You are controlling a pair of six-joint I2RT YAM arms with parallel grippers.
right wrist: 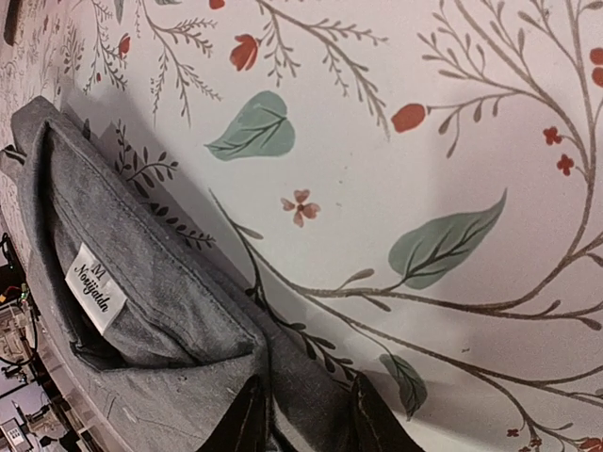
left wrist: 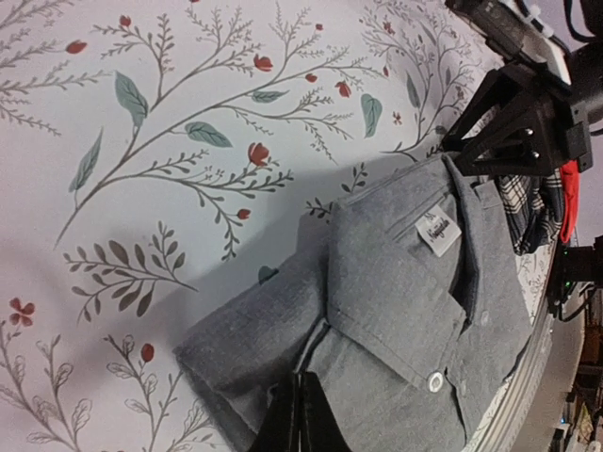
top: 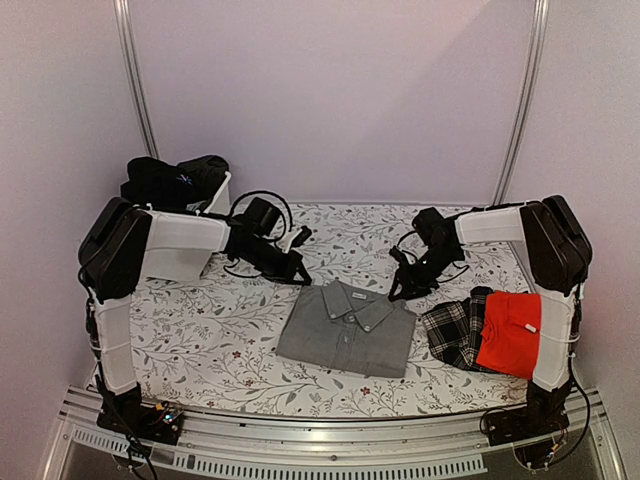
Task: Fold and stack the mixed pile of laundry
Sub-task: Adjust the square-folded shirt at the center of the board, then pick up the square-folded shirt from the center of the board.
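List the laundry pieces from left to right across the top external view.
black garment in the white tub → grey shirt → plaid cloth → red shirt

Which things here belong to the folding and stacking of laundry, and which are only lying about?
Part of the job:
- grey shirt, folded, in the middle
- plaid cloth
- red shirt, lying on the plaid cloth
- black garment, in the tub

Only lying about:
- white tub
- floral table cover
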